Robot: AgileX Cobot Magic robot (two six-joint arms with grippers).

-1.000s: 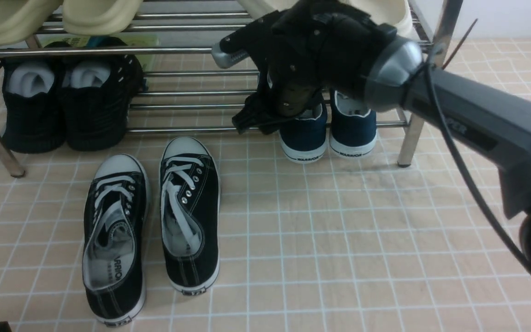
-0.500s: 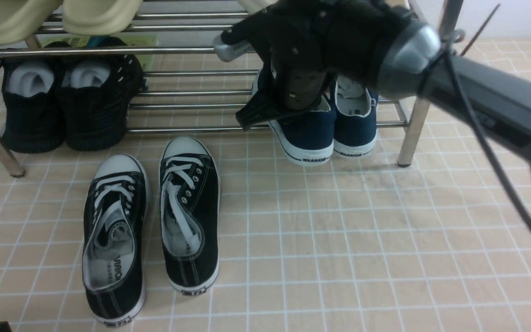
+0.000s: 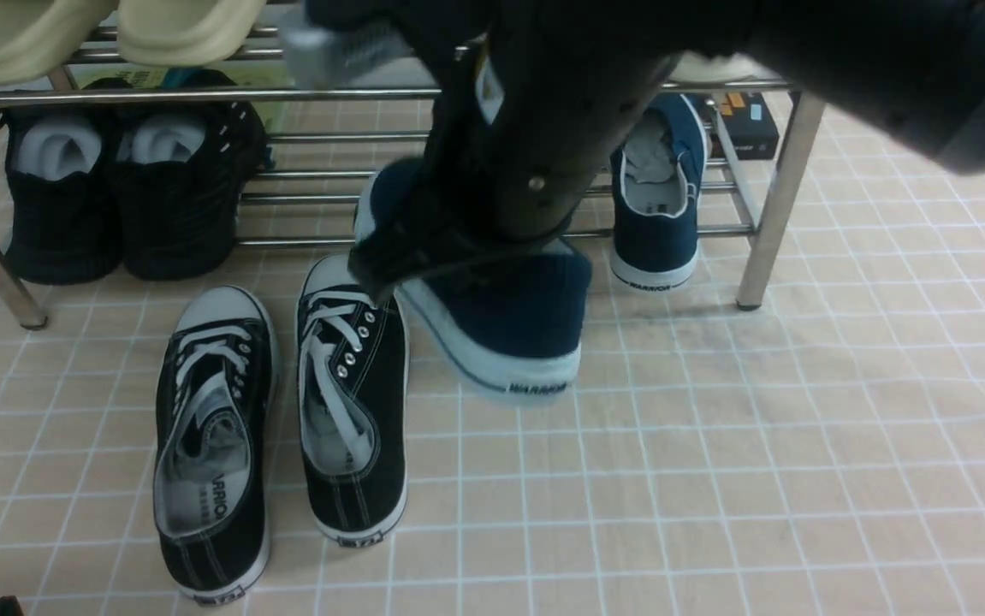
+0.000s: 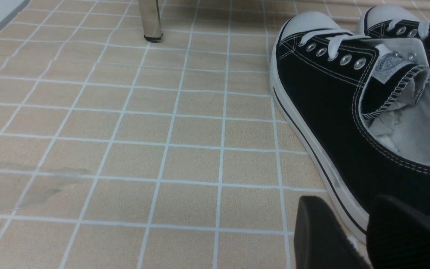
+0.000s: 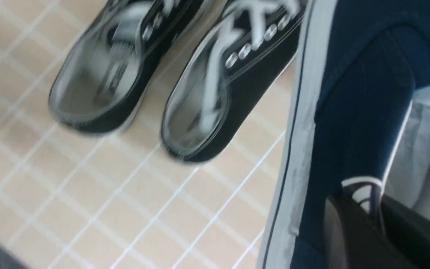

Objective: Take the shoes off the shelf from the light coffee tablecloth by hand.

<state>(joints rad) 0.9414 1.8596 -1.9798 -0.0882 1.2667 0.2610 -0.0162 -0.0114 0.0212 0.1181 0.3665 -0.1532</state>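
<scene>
My right gripper (image 3: pixel 492 248) is shut on the side collar of one navy-blue slip-on shoe (image 3: pixel 509 325) and holds it tilted above the light coffee tablecloth (image 3: pixel 715 445), in front of the shelf (image 3: pixel 338 241). In the right wrist view the fingers (image 5: pixel 349 228) pinch the collar of that shoe (image 5: pixel 356 104). The other navy shoe (image 3: pixel 655 214) still sits on the shelf's bottom rods at the right. My left gripper (image 4: pixel 358 224) hangs low over the cloth with its fingers slightly apart and nothing between them.
A pair of black lace-up sneakers (image 3: pixel 351 402) lies on the cloth left of the held shoe and close to the left gripper (image 4: pixel 342 112). All-black shoes (image 3: pixel 115 197) sit on the shelf's left. Cream slippers (image 3: pixel 175 26) are on the upper tier. A shelf post (image 3: pixel 770 205) stands at the right.
My right gripper has pulled one navy shoe off the shelf, forward, to the left and nearer the camera. The other navy shoe stays on the rods.
</scene>
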